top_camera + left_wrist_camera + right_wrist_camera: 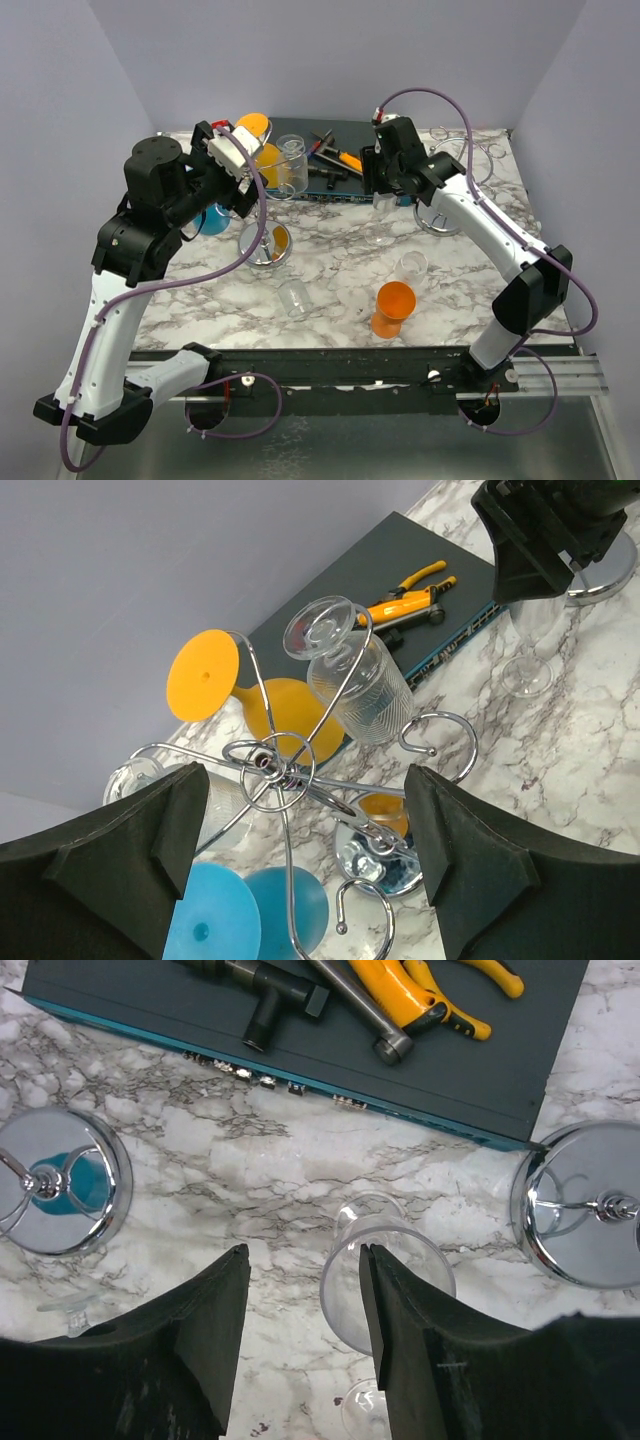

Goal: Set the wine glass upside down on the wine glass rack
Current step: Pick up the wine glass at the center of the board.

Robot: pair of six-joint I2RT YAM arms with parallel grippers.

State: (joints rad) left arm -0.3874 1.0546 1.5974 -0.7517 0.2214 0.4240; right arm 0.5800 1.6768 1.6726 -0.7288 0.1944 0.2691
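Note:
A clear wine glass [384,225] [343,1295] stands upright on the marble table, in front of the dark tool case. My right gripper [383,196] [300,1255] hangs right over it, half open and closing. Its right finger [420,1340] overlaps the bowl's rim, and the rim's left wall lies between the fingers; no pad visibly touches it. My left gripper [248,178] [305,780] stays open above the chrome wine glass rack [264,244] [270,765], where orange [285,715], ribbed clear [355,685] and blue [285,910] glasses hang upside down.
A second chrome rack [438,218] [590,1215] stands just right of the glass. The dark case [330,160] [300,1055] behind holds pliers and tools. An orange glass [392,308] and clear glasses [295,298] [410,265] sit on the near table.

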